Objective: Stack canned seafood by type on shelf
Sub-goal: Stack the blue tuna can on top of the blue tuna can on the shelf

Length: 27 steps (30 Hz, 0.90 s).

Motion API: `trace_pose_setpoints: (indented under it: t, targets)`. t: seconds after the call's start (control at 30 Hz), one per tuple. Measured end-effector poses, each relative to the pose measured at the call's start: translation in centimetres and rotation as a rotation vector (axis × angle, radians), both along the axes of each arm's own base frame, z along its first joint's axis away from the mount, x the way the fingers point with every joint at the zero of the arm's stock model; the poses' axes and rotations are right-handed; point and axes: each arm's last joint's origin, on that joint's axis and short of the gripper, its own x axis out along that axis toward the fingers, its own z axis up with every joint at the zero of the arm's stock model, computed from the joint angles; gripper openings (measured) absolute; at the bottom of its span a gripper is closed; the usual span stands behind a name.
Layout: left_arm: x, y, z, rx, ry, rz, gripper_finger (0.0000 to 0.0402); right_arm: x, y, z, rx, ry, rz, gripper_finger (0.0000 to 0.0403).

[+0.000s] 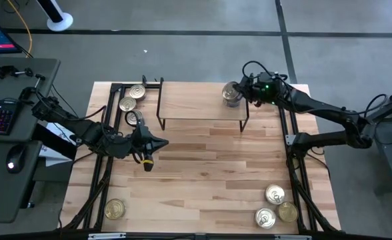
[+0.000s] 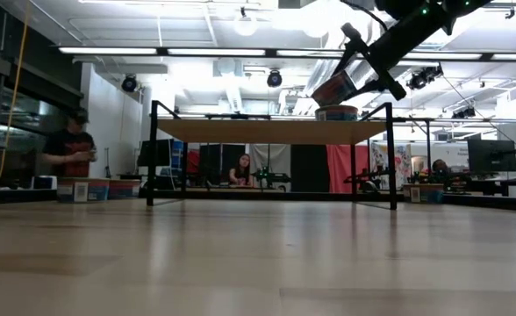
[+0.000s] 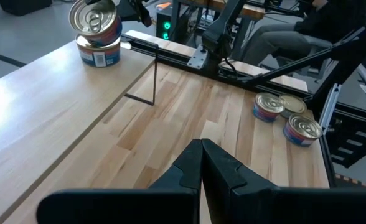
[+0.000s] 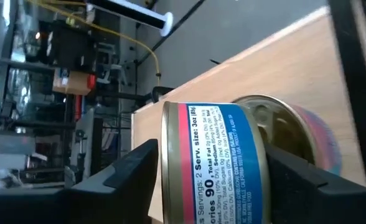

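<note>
My right gripper (image 1: 239, 93) is at the right end of the shelf (image 1: 203, 101), opening around a blue-and-red-labelled can (image 4: 214, 162). That can tilts over a second can (image 2: 337, 112), which stands on the shelf board. My left gripper (image 1: 157, 142) hovers shut above the table's left middle and touches nothing. Three cans (image 1: 133, 105) stand on the table left of the shelf. One can (image 1: 115, 209) sits at the near left and three (image 1: 276, 207) at the near right. My right gripper spans the can across its height, one finger (image 4: 127, 174) at each flat end, by the rim (image 4: 168, 174). It reaches in slanting down from the table's right. The can is tilted, lid (image 3: 93, 17) showing, its low edge on or just above the can beneath.
The shelf's black wire legs (image 1: 160, 103) stand on the plank table. Black frame rails (image 1: 293, 153) run along both table sides. Bare wood lies across the table's middle and under the shelf. People sit in the room beyond the table.
</note>
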Motion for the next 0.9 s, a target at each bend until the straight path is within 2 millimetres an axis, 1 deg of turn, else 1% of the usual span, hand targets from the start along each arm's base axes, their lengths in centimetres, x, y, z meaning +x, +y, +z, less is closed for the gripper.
trace_pose_setpoints:
  t: [0.13,0.43,0.73,0.9]
  targets:
    - [0.0,0.0,-0.01,0.001,0.001,0.0,0.0,-0.1,0.03,-0.45,0.026,0.036,-0.013,0.0239]
    - [-0.02,-0.01,-0.07,0.025,0.017,-0.02,0.0,-0.06,-0.02,-0.35,0.039,0.011,-0.042,0.024]
    - [-0.02,-0.03,-0.07,0.043,0.022,-0.033,0.0,-0.03,-0.04,-0.26,-0.013,0.039,-0.01,0.0241]
    - [-0.02,-0.02,-0.08,0.044,0.023,-0.033,0.0,-0.12,-0.1,-0.3,-0.019,0.049,-0.042,0.0255]
